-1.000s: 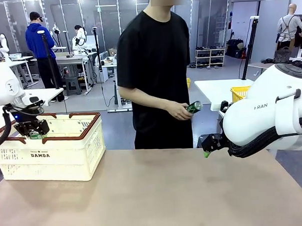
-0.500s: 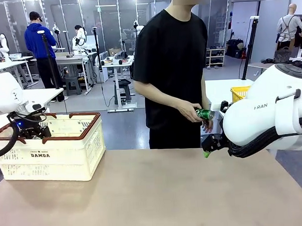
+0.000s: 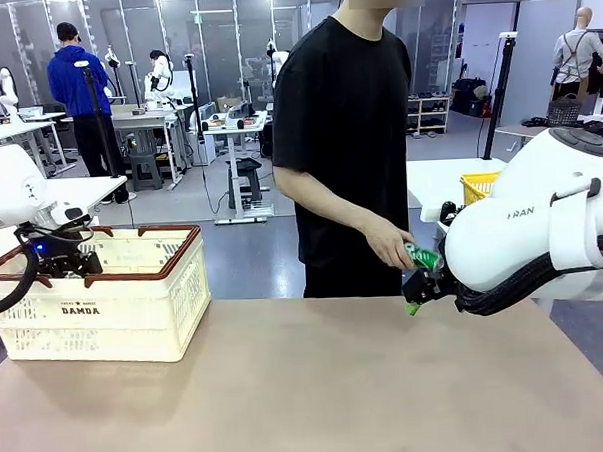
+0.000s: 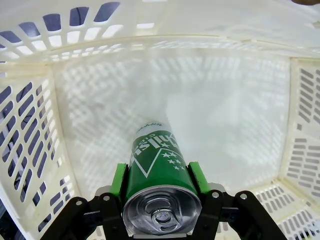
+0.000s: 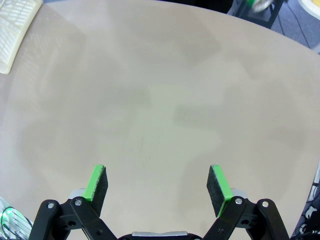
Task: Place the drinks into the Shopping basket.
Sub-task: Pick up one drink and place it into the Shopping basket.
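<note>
Green drink can (image 4: pixel 159 172): metal, glossy printed wall, bare silvery lid with a bright sheen. Shopping basket (image 4: pixel 35 130): cream slotted plastic, smooth, low sheen. Worktop (image 3: pixel 318 385): tan, smooth, matt. Right pincer (image 5: pixel 157 182): pads (image 5: pixel 96 181) matt green, linkage matt black. Right arm shell (image 3: pixel 512 237): white, smooth, glossy. Person's T-shirt (image 3: pixel 342 114): black cloth, matt.

Green can (image 4: pixel 156 167) with white stars, cream slotted basket (image 3: pixel 136 323) with dark brown rim, tan table (image 3: pixel 319 395), black T-shirt (image 3: pixel 342 114)

A yellow basket (image 3: pixel 476 187) sits beyond the tan table (image 3: pixel 309 386).
</note>
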### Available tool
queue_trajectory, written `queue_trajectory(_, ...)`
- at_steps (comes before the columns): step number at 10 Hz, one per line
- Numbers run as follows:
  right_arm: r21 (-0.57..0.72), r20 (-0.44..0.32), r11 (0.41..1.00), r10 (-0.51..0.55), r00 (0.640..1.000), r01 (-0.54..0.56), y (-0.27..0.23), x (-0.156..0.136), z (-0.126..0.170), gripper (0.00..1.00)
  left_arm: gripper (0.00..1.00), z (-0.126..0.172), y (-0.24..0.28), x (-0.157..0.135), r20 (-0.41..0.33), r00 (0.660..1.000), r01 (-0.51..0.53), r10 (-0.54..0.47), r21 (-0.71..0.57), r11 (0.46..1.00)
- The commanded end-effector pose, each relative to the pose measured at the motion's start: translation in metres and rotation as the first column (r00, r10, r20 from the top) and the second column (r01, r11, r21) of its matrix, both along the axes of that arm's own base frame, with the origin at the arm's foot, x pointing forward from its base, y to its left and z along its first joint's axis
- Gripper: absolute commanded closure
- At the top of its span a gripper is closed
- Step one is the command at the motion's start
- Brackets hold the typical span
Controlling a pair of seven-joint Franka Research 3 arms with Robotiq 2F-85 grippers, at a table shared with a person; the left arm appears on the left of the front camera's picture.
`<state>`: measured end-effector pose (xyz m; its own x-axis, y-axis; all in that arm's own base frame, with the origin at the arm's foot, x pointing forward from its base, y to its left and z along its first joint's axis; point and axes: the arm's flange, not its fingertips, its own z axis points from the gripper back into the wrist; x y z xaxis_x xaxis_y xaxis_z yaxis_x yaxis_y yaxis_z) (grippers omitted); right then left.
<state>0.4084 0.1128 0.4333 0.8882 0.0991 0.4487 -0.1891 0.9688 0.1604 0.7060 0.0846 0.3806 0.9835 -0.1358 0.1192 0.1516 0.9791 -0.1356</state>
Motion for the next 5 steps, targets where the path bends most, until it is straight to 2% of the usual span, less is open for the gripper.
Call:
queue_trajectory(1, 0.002, 0.0, 1.0, 0.001, 1.0, -0.001, -0.001, 0.0, 0.0, 0.0, 0.41, -0.022, -0.001, 0.008, -0.066, 0.998, 0.021, -0.021, -0.009, 1.0)
queue_trajectory(4, 0.002, 0.0, 1.0, 0.001, 1.0, -0.001, -0.001, 0.0, 0.0, 0.0, 0.41, -0.009, -0.003, 0.007, -0.11, 0.992, 0.067, -0.066, 0.008, 0.998)
queue_trajectory(5, 0.002, 0.0, 1.0, 0.001, 1.0, -0.001, -0.001, 0.0, 0.0, 0.0, 0.41, 0.001, -0.002, 0.003, -0.034, 0.999, 0.019, -0.019, 0.001, 1.0)
